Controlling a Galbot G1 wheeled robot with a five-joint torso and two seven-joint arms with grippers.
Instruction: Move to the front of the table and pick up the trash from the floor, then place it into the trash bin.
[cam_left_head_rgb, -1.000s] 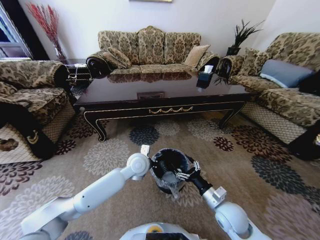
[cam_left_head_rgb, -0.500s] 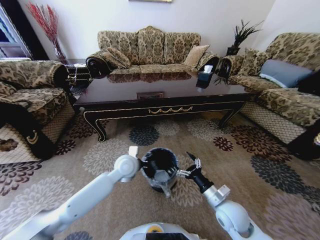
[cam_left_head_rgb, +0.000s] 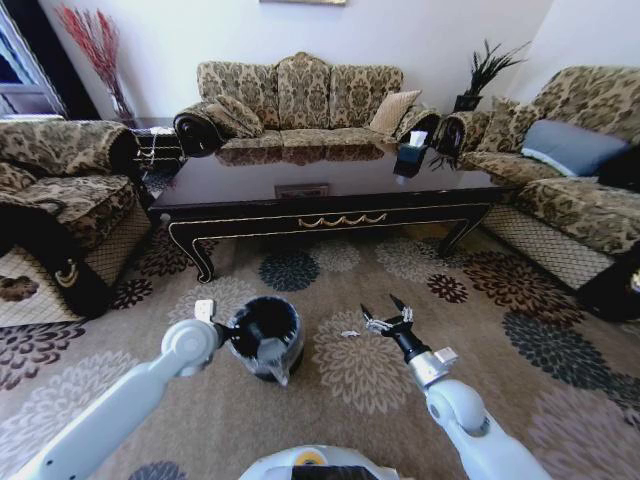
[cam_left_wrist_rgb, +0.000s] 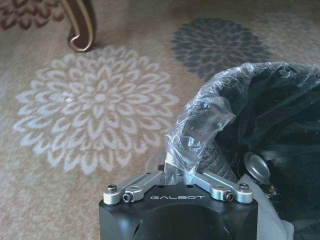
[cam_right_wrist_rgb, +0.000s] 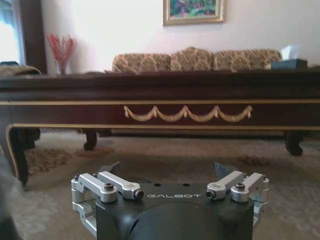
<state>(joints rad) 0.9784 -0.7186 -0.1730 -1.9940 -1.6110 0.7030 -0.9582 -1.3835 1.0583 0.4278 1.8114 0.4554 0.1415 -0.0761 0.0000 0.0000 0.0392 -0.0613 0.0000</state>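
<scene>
trash bin (cam_left_head_rgb: 265, 335): upright, mouth up | left gripper (cam_left_wrist_rgb: 176, 172): pinches its rim | right gripper (cam_left_head_rgb: 388, 317): wide open, empty, beside bin, pointing at table (cam_left_head_rgb: 330, 190)

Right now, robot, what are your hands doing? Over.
Left hand shut on the trash bin liner, bin in front of the table. Right hand open near a pale scrap on the floor.

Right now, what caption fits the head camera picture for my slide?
Left claw grips the trash bin rim; the open right claw hovers over the floor before the table.
</scene>
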